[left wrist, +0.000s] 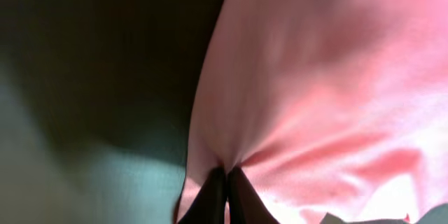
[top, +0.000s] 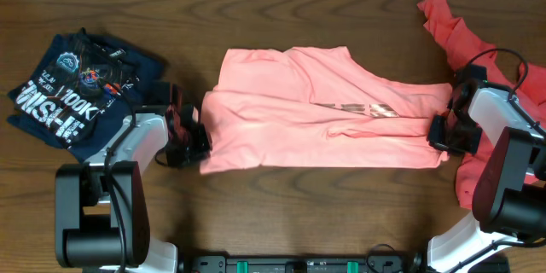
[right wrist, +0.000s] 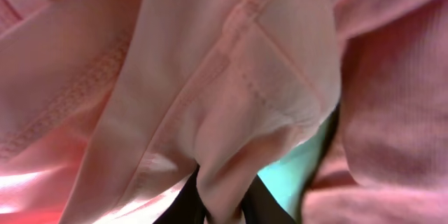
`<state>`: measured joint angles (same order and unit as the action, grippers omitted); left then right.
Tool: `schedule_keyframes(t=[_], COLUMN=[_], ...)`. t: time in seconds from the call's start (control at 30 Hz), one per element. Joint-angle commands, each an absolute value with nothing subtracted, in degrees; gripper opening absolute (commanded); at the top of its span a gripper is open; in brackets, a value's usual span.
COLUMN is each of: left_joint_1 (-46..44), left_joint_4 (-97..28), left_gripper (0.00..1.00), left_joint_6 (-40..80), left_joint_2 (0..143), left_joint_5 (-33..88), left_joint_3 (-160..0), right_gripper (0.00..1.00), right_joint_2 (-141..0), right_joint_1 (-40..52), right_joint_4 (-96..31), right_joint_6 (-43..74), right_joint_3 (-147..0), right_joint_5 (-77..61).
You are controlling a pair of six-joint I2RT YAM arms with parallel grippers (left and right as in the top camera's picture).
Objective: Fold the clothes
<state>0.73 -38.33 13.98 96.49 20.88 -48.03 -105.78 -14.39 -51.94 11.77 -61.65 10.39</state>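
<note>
A salmon-pink shirt (top: 324, 111) lies stretched across the middle of the table, folded lengthwise. My left gripper (top: 189, 143) is shut on the shirt's left edge; in the left wrist view the fingers (left wrist: 225, 182) pinch the pink cloth (left wrist: 315, 77) into a pucker. My right gripper (top: 442, 135) is part open at the shirt's right edge; in the right wrist view the fingers (right wrist: 224, 199) straddle a hemmed fold of pink cloth (right wrist: 231, 77).
A folded navy printed shirt (top: 77, 90) lies at the far left. A red garment (top: 478, 43) lies crumpled at the right, partly under my right arm. The table is dark wood (top: 281, 213).
</note>
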Motion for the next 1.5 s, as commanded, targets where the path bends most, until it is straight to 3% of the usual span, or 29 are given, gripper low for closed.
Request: schedule_keyframes(t=[0.0, 0.23, 0.4, 0.43, 0.5, 0.53, 0.7, 0.93, 1.23, 1.3, 1.4, 1.47], left_joint_1=[0.8, 0.8, 0.8, 0.8, 0.8, 0.8, 0.8, 0.3, -3.0, -3.7, -3.9, -3.7], left_joint_4=[-42.9, -44.4, -40.3, -38.9, -35.1, -32.9, -21.0, -1.9, 5.6, 4.8, 3.6, 2.8], left_gripper=[0.06, 0.06, 0.41, 0.44, 0.52, 0.55, 0.58, 0.58, 0.57, 0.49, 0.19, 0.07], left_joint_6=[15.4, 15.1, 15.1, 14.7, 12.4, 12.0, 10.9, 11.6, 14.2, 14.2, 14.3, 14.3], left_joint_2=[98.5, 91.1, 86.1, 86.1, 87.1, 88.1, 95.4, 110.5, 122.0, 122.4, 122.4, 122.4], left_joint_5=[13.4, 13.4, 13.5, 13.5, 14.5, 14.5, 14.9, 28.5, 29.4, 29.4, 29.4, 29.4], left_joint_3=[-44.5, -47.9, -57.0, -58.9, -62.8, -64.4, -68.8, -70.2, -72.0, -72.0, -72.0, -72.0], right_gripper=[0.13, 0.17, 0.31, 0.49, 0.96, 0.99, 0.99, 0.97, 0.95, 0.94, 0.92, 0.89], right_joint_2=[-106.1, -104.7, -101.0, -100.2, -98.7, -98.1, -95.8, -95.6, -95.6, -95.6, -95.6, -95.6], right_joint_1=[-14.7, -14.6, -14.6, -14.6, -14.6, -14.6, -14.6, -14.5, -14.5, -14.6, -14.6, -14.6], right_joint_4=[-54.3, -55.5, -58.4, -59.0, -59.8, -59.9, -60.5, -64.5, -65.4, -65.1, -64.6, -64.4], right_joint_6=[13.6, 12.5, 11.5, 11.5, 11.5, 11.0, 6.8, 6.8, 6.8, 6.8, 6.8, 6.8], right_joint_3=[-60.8, -63.4, -70.3, -71.9, -74.4, -75.2, -76.3, -76.3, -76.3, -76.3, -76.3, -76.3], right_joint_5=[13.9, 7.7, 1.8, 0.0, -5.0, -7.7, -16.4, -16.3, -16.3, -16.3, -16.3, -16.3])
